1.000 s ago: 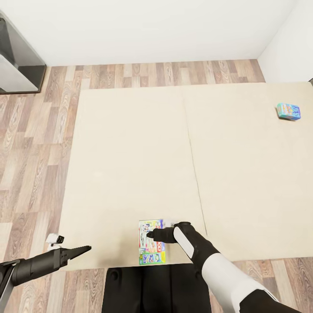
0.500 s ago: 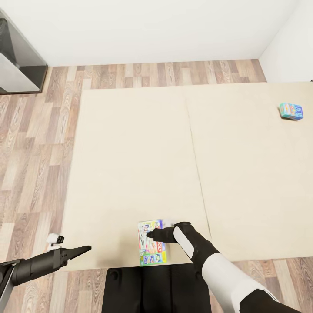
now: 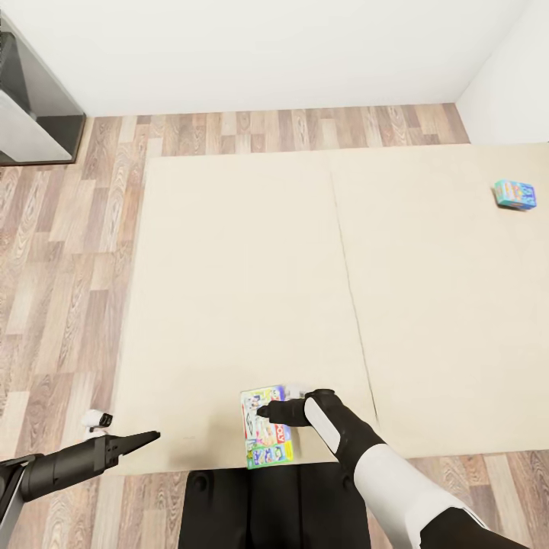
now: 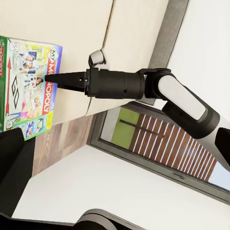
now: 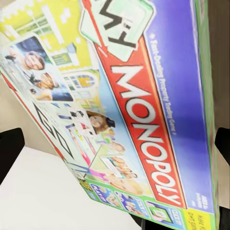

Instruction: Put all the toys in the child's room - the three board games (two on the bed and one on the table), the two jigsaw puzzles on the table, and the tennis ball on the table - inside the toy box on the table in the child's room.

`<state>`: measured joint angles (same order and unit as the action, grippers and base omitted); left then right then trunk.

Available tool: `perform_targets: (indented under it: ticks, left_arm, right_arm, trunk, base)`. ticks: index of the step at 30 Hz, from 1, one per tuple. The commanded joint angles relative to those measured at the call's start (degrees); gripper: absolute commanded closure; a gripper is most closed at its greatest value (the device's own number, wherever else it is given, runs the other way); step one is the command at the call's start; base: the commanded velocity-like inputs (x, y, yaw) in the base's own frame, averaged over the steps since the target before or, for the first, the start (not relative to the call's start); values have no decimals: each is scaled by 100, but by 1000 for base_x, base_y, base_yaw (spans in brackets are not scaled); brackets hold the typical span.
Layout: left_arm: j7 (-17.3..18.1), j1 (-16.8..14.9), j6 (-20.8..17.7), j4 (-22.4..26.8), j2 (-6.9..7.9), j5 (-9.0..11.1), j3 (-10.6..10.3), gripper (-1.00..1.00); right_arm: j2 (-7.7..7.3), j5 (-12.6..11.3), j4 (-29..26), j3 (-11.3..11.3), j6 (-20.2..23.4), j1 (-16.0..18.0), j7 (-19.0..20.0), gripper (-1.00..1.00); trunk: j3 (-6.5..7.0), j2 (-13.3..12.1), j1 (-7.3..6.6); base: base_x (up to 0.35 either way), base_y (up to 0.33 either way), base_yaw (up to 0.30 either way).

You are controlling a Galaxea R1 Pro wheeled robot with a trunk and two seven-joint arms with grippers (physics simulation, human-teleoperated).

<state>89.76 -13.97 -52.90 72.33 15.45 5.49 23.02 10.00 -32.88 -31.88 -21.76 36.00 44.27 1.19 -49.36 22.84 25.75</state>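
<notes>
One right gripper point(image 3: 261, 412) holds the Monopoly box point(image 3: 266, 427), its fingers spread wide apart.

The right gripper point(image 4: 48, 77), its black fingers spread wide apart, holds the MONOPOLY box point(image 4: 26, 86) over the beige bed point(image 4: 72, 28), beside wood floor point(image 4: 62, 141).

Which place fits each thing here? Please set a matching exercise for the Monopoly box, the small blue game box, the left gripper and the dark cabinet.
Things:
1. Monopoly box
2. small blue game box
3. left gripper
4. dark cabinet

Places:
A. far right part of the bed
B. floor by the far left wall
C. bed's near edge, in the right gripper
D. over the bed's near left corner

Pairs: 1-C, 2-A, 3-D, 4-B
</notes>
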Motion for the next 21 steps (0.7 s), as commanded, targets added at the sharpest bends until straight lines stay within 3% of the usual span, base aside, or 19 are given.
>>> perform_targets:
  ticks: [1,21]
  left_arm:
    - [24,0,-60,1,2,-4,0,-100]
    - [24,0,-62,1,2,-5,0,-100]
  right_arm:
    - [0,16,-3,-4,21,3,13,-100]
    - [0,10,-3,-4,20,3,13,-100]
  trunk:
    - [-6,9,3]
    - [-6,9,3]
  base:
    - [-5,60,0]
    - [-15,56,0]
